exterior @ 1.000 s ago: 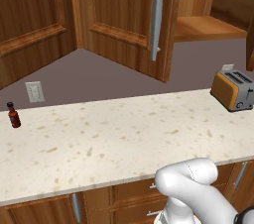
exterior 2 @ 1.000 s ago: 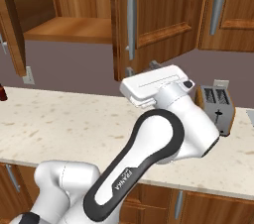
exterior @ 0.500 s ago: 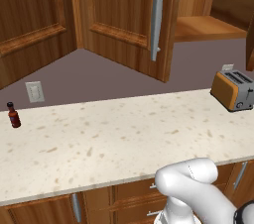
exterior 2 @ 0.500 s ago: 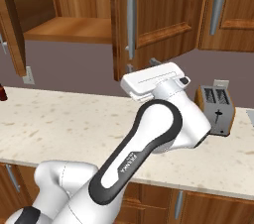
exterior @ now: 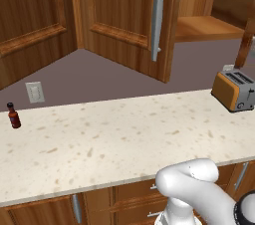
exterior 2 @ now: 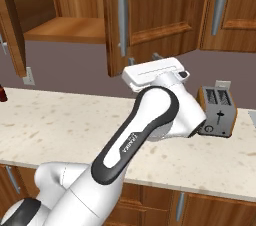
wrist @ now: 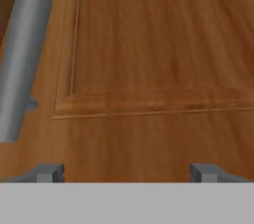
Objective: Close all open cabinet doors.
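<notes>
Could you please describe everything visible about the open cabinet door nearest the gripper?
The open cabinet door is reddish-brown wood with a raised rectangular panel and a long vertical silver bar handle near its free edge. It stands swung out over the counter, exposing a wooden shelf. The open gripper faces its lower panel closely; contact cannot be told.

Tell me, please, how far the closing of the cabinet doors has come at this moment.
Done: the door at the gripper has been swung partway toward shut, but none is closed yet. The middle cabinet door stands ajar and its shelf lies exposed. In hand: the open gripper faces that door's lower panel, near its silver handle, holding nothing. Left: pushing this door shut, then the other open door at the far side of the shelf.
</notes>
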Controlling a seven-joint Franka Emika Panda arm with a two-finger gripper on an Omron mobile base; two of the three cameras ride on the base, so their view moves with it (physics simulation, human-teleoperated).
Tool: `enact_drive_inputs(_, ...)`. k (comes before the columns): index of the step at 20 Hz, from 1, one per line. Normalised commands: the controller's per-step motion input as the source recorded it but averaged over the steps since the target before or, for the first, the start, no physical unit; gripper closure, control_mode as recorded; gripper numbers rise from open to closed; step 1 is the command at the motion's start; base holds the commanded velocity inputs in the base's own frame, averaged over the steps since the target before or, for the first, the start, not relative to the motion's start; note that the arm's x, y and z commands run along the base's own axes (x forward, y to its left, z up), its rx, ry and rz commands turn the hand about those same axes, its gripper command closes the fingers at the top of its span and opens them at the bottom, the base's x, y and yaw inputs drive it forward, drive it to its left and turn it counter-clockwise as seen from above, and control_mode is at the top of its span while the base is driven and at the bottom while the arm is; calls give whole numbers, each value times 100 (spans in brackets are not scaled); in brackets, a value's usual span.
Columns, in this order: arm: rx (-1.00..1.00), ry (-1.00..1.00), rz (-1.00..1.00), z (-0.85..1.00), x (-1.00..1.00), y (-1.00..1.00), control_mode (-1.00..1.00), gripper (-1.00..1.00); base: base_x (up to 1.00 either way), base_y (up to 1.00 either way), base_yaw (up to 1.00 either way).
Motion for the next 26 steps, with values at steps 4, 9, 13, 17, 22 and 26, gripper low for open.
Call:
enact_drive_inputs(4,0,0,-15,0,19,18,-100,-100,0,0,0)
enact_drive_inputs(9,0,0,-19,0,20,26,-100,-100,0,0,0)
enact_drive_inputs(13,0,2,-22,0,31,42,-100,-100,0,0,0)
enact_drive_inputs(17,0,3,-20,0,38,42,-100,-100,0,0,0)
enact_drive_inputs(22,0,2,-18,0,38,31,-100,-100,0,0,0)
enact_drive_inputs(26,0,1,-14,0,38,16,-100,-100,0,0,0)
